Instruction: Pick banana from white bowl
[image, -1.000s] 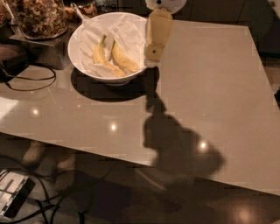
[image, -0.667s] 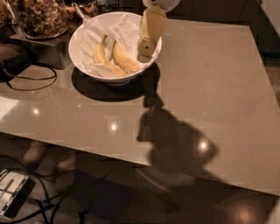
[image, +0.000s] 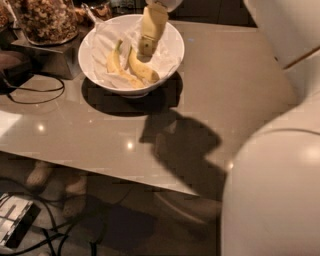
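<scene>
The white bowl (image: 172, 42), lined with crumpled white paper, stands at the back of the table. Two bananas lie in it. The ripe yellow banana (image: 142, 70) is the right one, curved, with its stem pointing up and away. The left banana (image: 115, 64) has a greenish stem. My gripper (image: 146, 48) reaches down from the top edge over the bowl. Its tip hangs over the stem end of the ripe banana, and I cannot tell whether it touches.
A glass jar of nuts (image: 45, 20) stands on a dark box left of the bowl. A black cable (image: 35, 92) lies on the table's left side. My white arm and body (image: 272, 190) fill the right. The table's front edge (image: 125, 172) runs across the middle.
My gripper has moved left from the bowl's right rim to over the bananas inside. My white arm now fills the right side.
</scene>
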